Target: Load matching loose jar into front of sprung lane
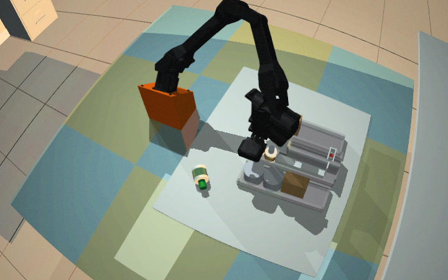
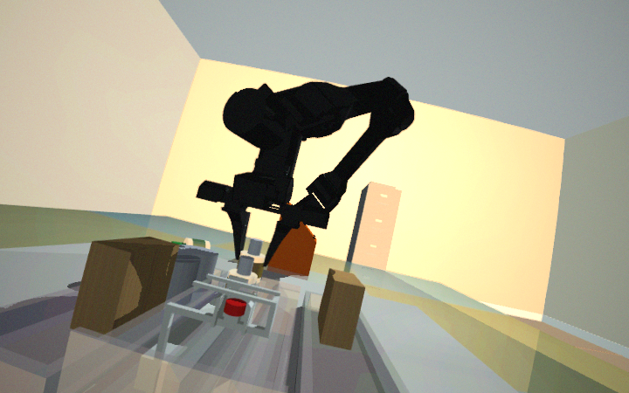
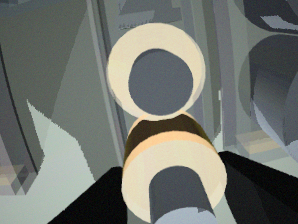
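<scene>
My gripper [image 2: 251, 262] [image 3: 171, 170] is shut on an amber jar [image 2: 258, 267] [image 3: 200, 150] with a cream lid and grey knob. The gripper hides it in the top view. The held jar looks roughly upright at the front of the sprung lane [image 1: 313, 176]. A matching jar [image 1: 270, 155] [image 2: 242, 276] [image 3: 117, 70] stands directly behind it in the lane. Their edges meet in the wrist view; contact lower down is hidden. A pale frame with a red disc [image 1: 331, 155] [image 2: 234, 306] is farther back along the lane. The front stop and the held jar's base cannot be made out.
A green jar [image 1: 199, 172] [image 2: 199, 243] lies on its side on the pale mat [image 1: 211, 211]. Grey jars [image 1: 253, 173] [image 1: 273, 180] and a wooden block [image 1: 295, 185] [image 2: 125, 282] stand in one neighbouring lane. Another wooden block [image 2: 342, 307] stands in the lane on the other side.
</scene>
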Robot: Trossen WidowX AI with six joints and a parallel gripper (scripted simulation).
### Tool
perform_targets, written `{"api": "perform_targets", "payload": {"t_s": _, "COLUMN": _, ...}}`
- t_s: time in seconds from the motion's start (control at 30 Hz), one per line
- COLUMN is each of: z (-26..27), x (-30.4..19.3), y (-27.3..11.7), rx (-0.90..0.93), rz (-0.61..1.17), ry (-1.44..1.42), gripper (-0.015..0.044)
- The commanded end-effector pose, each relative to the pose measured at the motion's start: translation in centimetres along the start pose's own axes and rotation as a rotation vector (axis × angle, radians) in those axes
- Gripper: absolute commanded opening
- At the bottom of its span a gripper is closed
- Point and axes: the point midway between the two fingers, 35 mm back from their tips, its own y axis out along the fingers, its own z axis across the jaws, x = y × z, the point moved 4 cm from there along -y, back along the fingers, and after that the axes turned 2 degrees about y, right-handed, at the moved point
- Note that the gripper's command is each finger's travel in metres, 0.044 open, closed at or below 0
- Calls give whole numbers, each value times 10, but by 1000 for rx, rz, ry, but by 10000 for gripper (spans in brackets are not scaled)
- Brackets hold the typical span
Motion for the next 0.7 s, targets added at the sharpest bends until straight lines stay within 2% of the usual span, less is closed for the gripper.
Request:
{"api": "perform_targets", "payload": {"t_s": 0.0, "z": 1, "x": 8, "y": -3, "rx": 3, "rz": -25, "ry": -13, "gripper": 0}}
{"api": "perform_targets", "payload": {"t_s": 0.67, "z": 2, "x": 11, "y": -3, "rx": 3, "rz": -26, "ry": -13, "gripper": 0}}
